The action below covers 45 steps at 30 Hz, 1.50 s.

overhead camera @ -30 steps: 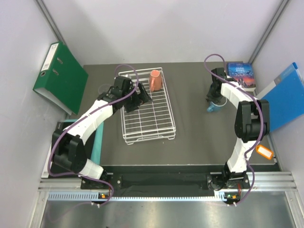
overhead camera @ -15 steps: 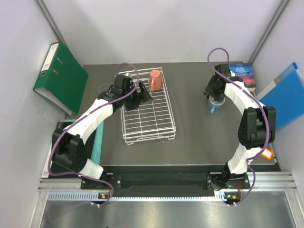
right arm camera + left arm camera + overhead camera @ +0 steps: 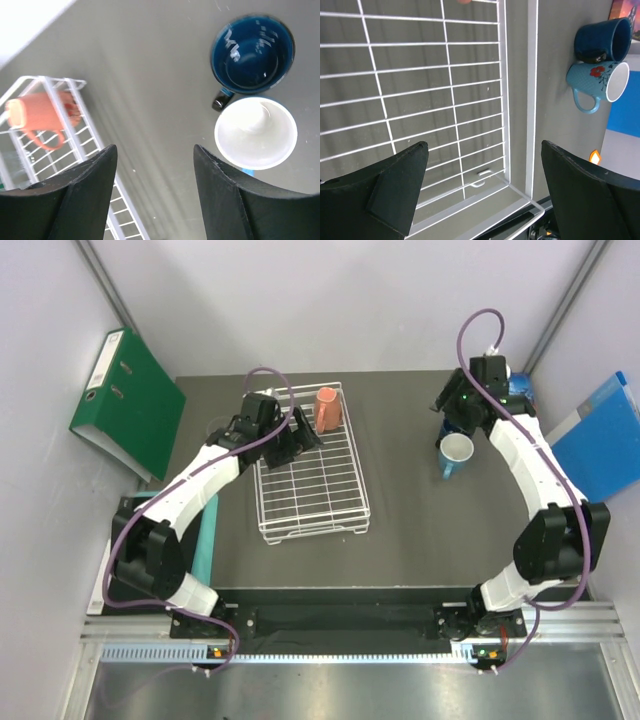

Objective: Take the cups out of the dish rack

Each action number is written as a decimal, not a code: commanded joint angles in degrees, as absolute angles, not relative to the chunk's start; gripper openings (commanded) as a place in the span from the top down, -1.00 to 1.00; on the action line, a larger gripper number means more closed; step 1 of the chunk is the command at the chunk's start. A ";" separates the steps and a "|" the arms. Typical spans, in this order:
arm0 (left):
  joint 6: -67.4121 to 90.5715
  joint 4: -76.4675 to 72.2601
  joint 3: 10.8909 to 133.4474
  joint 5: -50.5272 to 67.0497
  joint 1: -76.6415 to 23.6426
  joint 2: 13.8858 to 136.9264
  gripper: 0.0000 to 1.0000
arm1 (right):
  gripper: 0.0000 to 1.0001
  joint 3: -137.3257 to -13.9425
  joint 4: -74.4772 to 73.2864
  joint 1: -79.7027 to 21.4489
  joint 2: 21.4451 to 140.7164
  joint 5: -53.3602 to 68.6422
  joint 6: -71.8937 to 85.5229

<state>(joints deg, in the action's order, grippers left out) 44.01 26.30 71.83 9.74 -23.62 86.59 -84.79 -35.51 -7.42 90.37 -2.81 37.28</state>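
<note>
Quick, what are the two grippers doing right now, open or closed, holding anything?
Left gripper: open, empty, above the white wire-grid dish rack.
Right gripper: open, holding nothing.

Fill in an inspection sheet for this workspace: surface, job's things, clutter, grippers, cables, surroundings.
Surface: grey table.
Job's things: rack holds orange mug, far end; light-blue mug, dark-blue mug side by side on table, right; clear glass left of rack.
Clutter: green binder, blue folder, book.
Grippers: left gripper open over rack; right gripper open above mugs; both empty.
Cables: purple cable looped over each arm.
Surroundings: white walls, metal rail in front.
</note>
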 commanded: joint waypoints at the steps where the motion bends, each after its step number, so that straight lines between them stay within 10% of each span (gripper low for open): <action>1: 44.65 23.99 75.76 10.37 -23.64 89.29 -0.97 | -0.25 -84.81 -34.17 -8.26 86.39 -2.46 35.43; 31: 45.09 24.78 71.37 11.25 -23.73 88.15 -0.97 | -0.18 -74.88 -28.04 -9.14 97.99 -8.17 30.76; 39: 45.00 25.14 71.54 11.16 -23.64 88.59 -0.97 | 0.75 -74.71 -28.56 -9.14 98.96 -10.10 30.76; 45: 45.35 24.79 71.63 11.60 -23.64 89.12 -0.97 | 1.00 -75.06 -29.62 -9.05 98.79 -11.33 30.50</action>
